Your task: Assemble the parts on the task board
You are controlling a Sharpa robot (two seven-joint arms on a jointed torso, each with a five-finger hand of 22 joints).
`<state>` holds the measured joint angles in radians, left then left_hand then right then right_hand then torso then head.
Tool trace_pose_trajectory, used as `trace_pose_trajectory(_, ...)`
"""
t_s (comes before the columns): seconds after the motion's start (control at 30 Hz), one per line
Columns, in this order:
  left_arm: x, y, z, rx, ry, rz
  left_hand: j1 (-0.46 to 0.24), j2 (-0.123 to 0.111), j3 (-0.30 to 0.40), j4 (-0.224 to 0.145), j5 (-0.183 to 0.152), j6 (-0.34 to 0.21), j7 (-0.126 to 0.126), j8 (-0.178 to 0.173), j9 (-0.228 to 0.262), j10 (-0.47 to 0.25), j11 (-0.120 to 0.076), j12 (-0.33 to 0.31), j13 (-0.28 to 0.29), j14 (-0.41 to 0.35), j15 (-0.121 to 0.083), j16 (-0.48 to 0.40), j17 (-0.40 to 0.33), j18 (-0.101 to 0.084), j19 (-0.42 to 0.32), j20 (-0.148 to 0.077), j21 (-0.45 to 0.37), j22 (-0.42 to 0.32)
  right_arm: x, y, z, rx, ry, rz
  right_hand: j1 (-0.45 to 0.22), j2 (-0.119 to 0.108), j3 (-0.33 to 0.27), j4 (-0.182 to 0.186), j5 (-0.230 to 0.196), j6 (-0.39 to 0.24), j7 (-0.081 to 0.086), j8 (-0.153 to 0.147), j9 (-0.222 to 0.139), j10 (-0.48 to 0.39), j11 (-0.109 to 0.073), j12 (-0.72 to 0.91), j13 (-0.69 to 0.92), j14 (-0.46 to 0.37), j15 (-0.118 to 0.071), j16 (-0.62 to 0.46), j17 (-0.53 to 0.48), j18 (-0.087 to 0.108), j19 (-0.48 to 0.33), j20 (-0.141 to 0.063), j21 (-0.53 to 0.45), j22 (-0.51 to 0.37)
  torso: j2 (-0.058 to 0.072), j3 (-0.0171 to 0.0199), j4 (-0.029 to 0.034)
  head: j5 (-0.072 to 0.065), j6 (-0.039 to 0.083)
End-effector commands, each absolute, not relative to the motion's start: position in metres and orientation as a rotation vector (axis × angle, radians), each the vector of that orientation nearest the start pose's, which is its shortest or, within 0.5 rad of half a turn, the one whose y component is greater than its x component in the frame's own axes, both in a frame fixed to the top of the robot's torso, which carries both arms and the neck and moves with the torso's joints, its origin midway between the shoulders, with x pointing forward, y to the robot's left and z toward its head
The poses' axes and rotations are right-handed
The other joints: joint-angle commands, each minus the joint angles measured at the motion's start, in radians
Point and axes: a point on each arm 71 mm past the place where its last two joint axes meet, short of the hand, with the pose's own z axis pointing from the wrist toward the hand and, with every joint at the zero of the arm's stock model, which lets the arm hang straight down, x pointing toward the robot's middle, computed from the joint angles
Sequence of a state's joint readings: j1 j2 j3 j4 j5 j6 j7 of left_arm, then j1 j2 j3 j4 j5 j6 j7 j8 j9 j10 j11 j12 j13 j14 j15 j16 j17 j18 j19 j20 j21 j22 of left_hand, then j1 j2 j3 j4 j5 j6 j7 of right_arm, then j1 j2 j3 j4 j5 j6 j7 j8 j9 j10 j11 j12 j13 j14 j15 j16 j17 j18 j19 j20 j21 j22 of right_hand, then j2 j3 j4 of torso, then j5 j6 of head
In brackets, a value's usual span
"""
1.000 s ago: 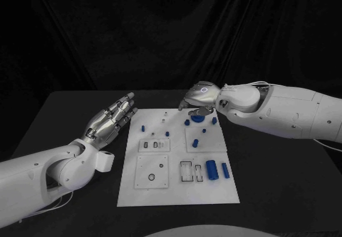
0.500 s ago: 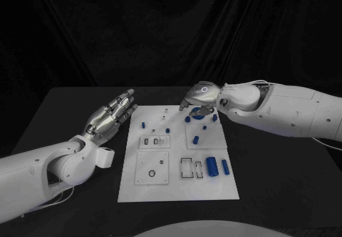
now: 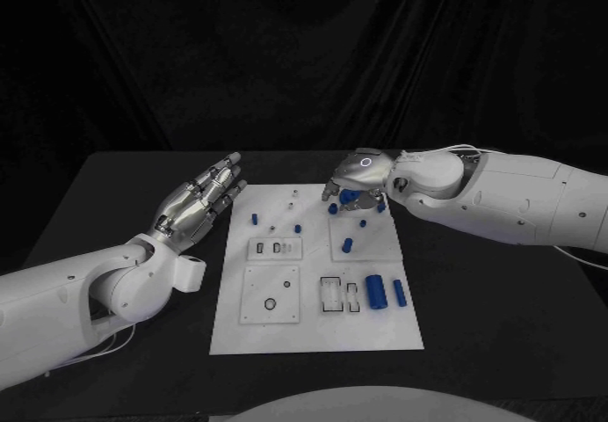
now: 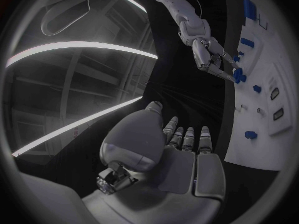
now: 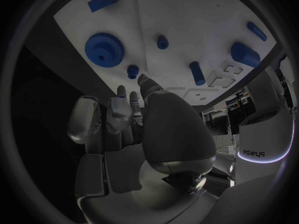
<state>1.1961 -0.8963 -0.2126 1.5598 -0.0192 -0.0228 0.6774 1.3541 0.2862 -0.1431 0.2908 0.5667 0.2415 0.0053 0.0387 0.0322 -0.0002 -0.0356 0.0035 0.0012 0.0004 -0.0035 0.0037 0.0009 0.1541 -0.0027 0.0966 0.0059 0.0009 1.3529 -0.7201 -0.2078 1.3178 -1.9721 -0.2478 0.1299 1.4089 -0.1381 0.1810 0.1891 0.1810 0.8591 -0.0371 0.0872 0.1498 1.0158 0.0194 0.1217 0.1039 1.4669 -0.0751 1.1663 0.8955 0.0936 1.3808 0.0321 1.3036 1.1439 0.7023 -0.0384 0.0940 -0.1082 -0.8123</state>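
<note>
The white task board [image 3: 317, 330] lies in the middle of the black table. A blue gear [image 3: 350, 206] sits near its far right corner, with small blue pegs [image 3: 344, 247] around it. My right hand [image 3: 353, 182] hangs over that corner, fingers pointing down at the gear and holding nothing. In the right wrist view the gear [image 5: 104, 48] lies just beyond the fingertips [image 5: 142, 78] of my right hand [image 5: 131, 129], beside a small peg [image 5: 132, 71]. My left hand [image 3: 200, 202] is held flat and spread beside the board's left edge, empty.
A large blue cylinder [image 3: 376, 292] and a slimmer one [image 3: 399, 293] lie at the board's right side, next to rectangular slots [image 3: 332, 299]. A square plate with a ring hole [image 3: 270, 304] occupies the near left. Black table surrounds the board.
The whole picture has shifted, so the camera moved. Against the board, my right hand has sunk a little toward the gear. The left hand stays spread.
</note>
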Motion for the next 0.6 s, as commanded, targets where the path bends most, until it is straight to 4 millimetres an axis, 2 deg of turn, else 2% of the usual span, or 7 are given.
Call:
trace_pose_trajectory(0.03,0.446,0.217,-0.201,-0.855,1.209,-2.004,0.013,0.000,0.002,-0.003,0.004,0.002,0.007,0.006,0.001,0.000,0.005,-0.003,-0.001,0.000,0.007,-0.004,-0.001,0.017,0.003,0.007,-0.006,-0.001,0.513,-0.182,-0.186,-0.943,1.502,0.415,-0.009,0.001,-0.004,-0.003,0.002,0.012,0.003,0.004,0.005,-0.001,-0.001,0.017,0.009,-0.004,-0.003,-0.007,-0.006,0.004,-0.008,0.000,-0.010,-0.005,-0.002,-0.0003,0.0002,0.004,0.002)
trace_pose_trajectory(0.07,0.446,0.217,-0.201,-0.855,1.210,-2.004,0.013,0.000,0.002,-0.003,0.004,0.002,0.007,0.006,0.001,0.000,0.005,-0.003,-0.001,0.000,0.007,-0.004,-0.001,0.017,0.003,0.007,-0.006,-0.001,0.513,-0.181,-0.187,-0.941,1.502,0.415,-0.007,0.002,-0.004,-0.004,0.006,0.013,0.003,0.005,0.007,-0.001,-0.001,0.020,0.011,-0.005,-0.004,-0.008,-0.007,0.004,-0.009,0.000,-0.011,-0.005,-0.002,-0.0003,0.0003,0.003,0.002)
trace_pose_trajectory(0.13,0.446,0.218,-0.201,-0.856,1.213,-2.004,0.015,0.000,0.002,-0.003,0.004,0.002,0.008,0.006,0.001,0.000,0.005,-0.003,-0.001,0.000,0.009,-0.004,-0.001,0.016,0.003,0.008,-0.006,-0.001,0.514,-0.181,-0.188,-0.939,1.500,0.415,0.001,0.005,0.001,-0.012,0.046,0.018,0.006,0.008,0.014,-0.012,0.001,0.037,0.025,-0.009,-0.003,-0.010,-0.012,0.005,-0.013,0.000,-0.017,-0.009,-0.003,-0.0004,0.0007,0.002,0.003)
trace_pose_trajectory(0.27,0.446,0.218,-0.202,-0.859,1.219,-2.004,0.017,0.000,0.003,-0.004,0.006,0.003,0.009,0.006,0.001,0.000,0.007,-0.003,-0.001,0.000,0.012,-0.004,-0.001,0.016,0.003,0.010,-0.006,-0.001,0.515,-0.180,-0.191,-0.937,1.497,0.416,0.010,0.008,0.013,-0.022,0.100,0.022,0.006,0.011,0.025,-0.026,0.002,0.059,0.043,-0.011,-0.002,-0.012,-0.018,0.006,-0.016,0.001,-0.021,-0.009,-0.003,-0.0001,0.0001,0.001,0.002)
trace_pose_trajectory(0.4,0.446,0.217,-0.202,-0.861,1.225,-2.007,0.019,0.000,0.005,-0.004,0.007,0.002,0.011,0.006,0.001,0.000,0.010,-0.003,-0.001,0.000,0.016,-0.004,-0.001,0.015,0.003,0.013,-0.006,-0.001,0.516,-0.179,-0.194,-0.933,1.490,0.420,0.014,0.008,0.019,-0.025,0.113,0.027,0.007,0.014,0.031,-0.031,0.002,0.067,0.049,-0.013,-0.002,-0.012,-0.019,0.006,-0.017,0.001,-0.023,-0.009,-0.003,0.0015,0.0022,-0.002,-0.002)
trace_pose_trajectory(0.6,0.447,0.215,-0.203,-0.862,1.233,-2.015,0.025,0.000,0.008,-0.006,0.013,0.002,0.016,0.006,0.001,0.000,0.015,-0.003,-0.001,0.000,0.021,-0.004,-0.001,0.014,0.003,0.019,-0.006,-0.001,0.517,-0.177,-0.201,-0.928,1.483,0.427,0.018,0.007,0.027,-0.030,0.128,0.034,0.005,0.018,0.038,-0.038,0.002,0.078,0.057,-0.014,-0.002,-0.013,-0.022,0.007,-0.019,0.001,-0.026,-0.011,-0.003,0.0006,0.0021,-0.003,-0.004)
